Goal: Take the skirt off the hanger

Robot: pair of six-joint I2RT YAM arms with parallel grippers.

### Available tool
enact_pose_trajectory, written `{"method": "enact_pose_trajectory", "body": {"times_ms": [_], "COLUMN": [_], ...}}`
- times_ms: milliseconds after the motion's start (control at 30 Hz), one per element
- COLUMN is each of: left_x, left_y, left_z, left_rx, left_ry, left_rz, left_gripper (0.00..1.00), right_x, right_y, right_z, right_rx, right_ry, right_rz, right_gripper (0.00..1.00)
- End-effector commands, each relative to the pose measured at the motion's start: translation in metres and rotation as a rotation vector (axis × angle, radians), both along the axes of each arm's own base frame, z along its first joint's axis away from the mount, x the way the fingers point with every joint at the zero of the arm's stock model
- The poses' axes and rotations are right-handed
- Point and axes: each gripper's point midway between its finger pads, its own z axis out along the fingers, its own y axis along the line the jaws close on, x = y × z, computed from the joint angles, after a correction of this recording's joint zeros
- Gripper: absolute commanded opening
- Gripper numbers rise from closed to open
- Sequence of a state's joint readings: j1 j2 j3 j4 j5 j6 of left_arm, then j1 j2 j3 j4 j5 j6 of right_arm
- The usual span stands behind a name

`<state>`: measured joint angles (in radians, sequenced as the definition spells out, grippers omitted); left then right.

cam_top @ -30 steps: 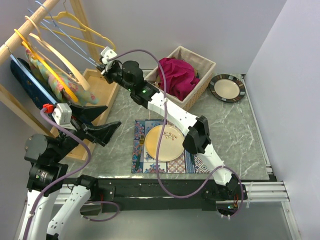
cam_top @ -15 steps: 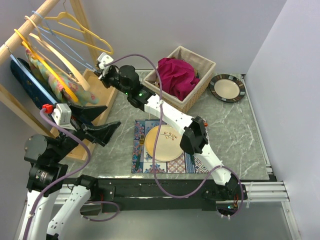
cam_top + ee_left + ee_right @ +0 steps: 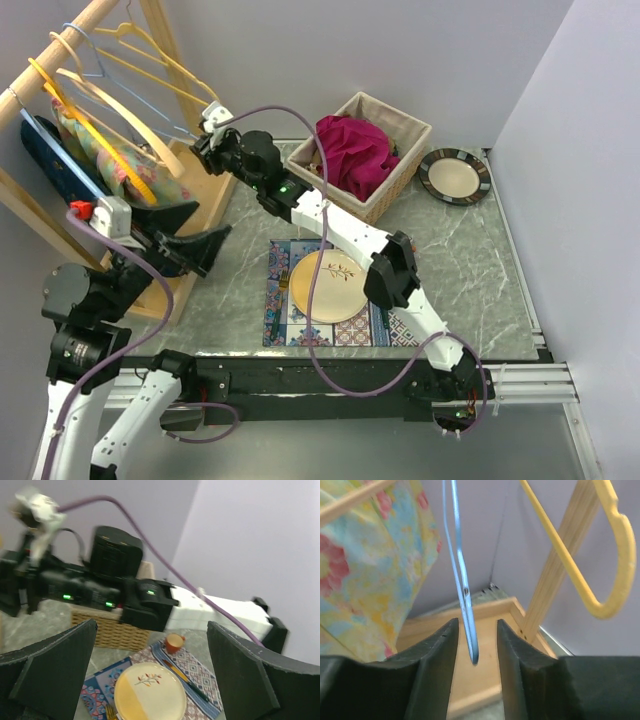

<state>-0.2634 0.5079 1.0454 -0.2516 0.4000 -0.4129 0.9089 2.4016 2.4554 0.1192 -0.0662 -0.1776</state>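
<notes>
The floral skirt hangs on a hanger on the wooden rack at the far left; it also shows in the right wrist view. My right gripper is up by the rack. In the right wrist view it is open, with the lower tip of a thin blue hanger between its jaws and not pinched. A yellow hanger hangs to its right. My left gripper is wide open and empty below the skirt, and in its own view it faces the table.
A dark blue garment hangs beside the skirt. The rack's wooden base tray lies below. A wicker basket holds magenta cloth. A plate sits on a patterned placemat, with an orange cup and a striped bowl at right.
My right gripper has opened at the rack, around the blue hanger's tip. My left gripper has shifted slightly left and up.
</notes>
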Motion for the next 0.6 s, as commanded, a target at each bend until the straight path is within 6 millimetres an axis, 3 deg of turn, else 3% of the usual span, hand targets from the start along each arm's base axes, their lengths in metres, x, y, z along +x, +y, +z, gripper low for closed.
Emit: {"method": "enact_pose_trajectory", "body": {"times_ms": [0,33,67,100,133,200,233,267,300,333,400,433,500,533,567], "left_x": [0.025,0.030,0.032,0.043,0.040,0.056,0.051,0.054,0.066,0.062,0.074,0.072,0.086,0.085,0.098], "left_y": [0.028,0.033,0.046,0.049,0.055,0.067,0.073,0.076,0.085,0.092,0.103,0.107,0.113,0.117,0.118], "left_z": [0.022,0.019,0.033,0.033,0.045,0.049,0.069,0.068,0.068,0.083,0.080,0.090,0.083,0.091,0.085], "left_rx": [-0.059,-0.059,-0.087,-0.085,-0.096,-0.111,-0.135,-0.128,-0.134,-0.154,-0.127,-0.132,-0.092,-0.101,-0.080], "left_ry": [0.035,0.070,0.063,0.090,0.092,0.144,0.118,0.144,0.171,0.151,0.191,0.179,0.217,0.210,0.242], "left_rz": [0.198,0.234,0.308,0.339,0.367,0.458,0.479,0.502,0.567,0.596,0.680,0.696,0.755,0.778,0.806], "left_gripper": [0.97,0.97,0.97,0.97,0.97,0.97,0.97,0.97,0.97,0.97,0.97,0.97,0.97,0.98,0.99], "right_x": [-0.025,-0.034,-0.038,-0.049,-0.057,-0.074,-0.079,-0.083,-0.090,-0.094,-0.107,-0.112,-0.128,-0.132,-0.143], "right_y": [-0.054,-0.057,-0.062,-0.074,-0.079,-0.096,-0.102,-0.109,-0.121,-0.127,-0.145,-0.150,-0.166,-0.173,-0.185], "right_z": [0.100,0.103,0.106,0.110,0.111,0.111,0.111,0.110,0.105,0.101,0.089,0.083,0.069,0.064,0.054], "right_rx": [0.143,0.141,0.144,0.152,0.157,0.176,0.178,0.195,0.188,0.187,0.191,0.186,0.182,0.187,0.195], "right_ry": [-0.061,-0.063,-0.057,-0.050,-0.045,-0.011,0.002,0.034,0.056,0.074,0.135,0.156,0.214,0.235,0.271], "right_rz": [-0.050,-0.029,-0.025,-0.020,0.002,0.013,0.012,0.002,-0.010,-0.018,-0.029,-0.027,-0.023,-0.032,-0.035], "right_gripper": [0.53,0.55,0.57,0.63,0.66,0.73,0.75,0.77,0.81,0.83,0.86,0.87,0.88,0.88,0.88]}}
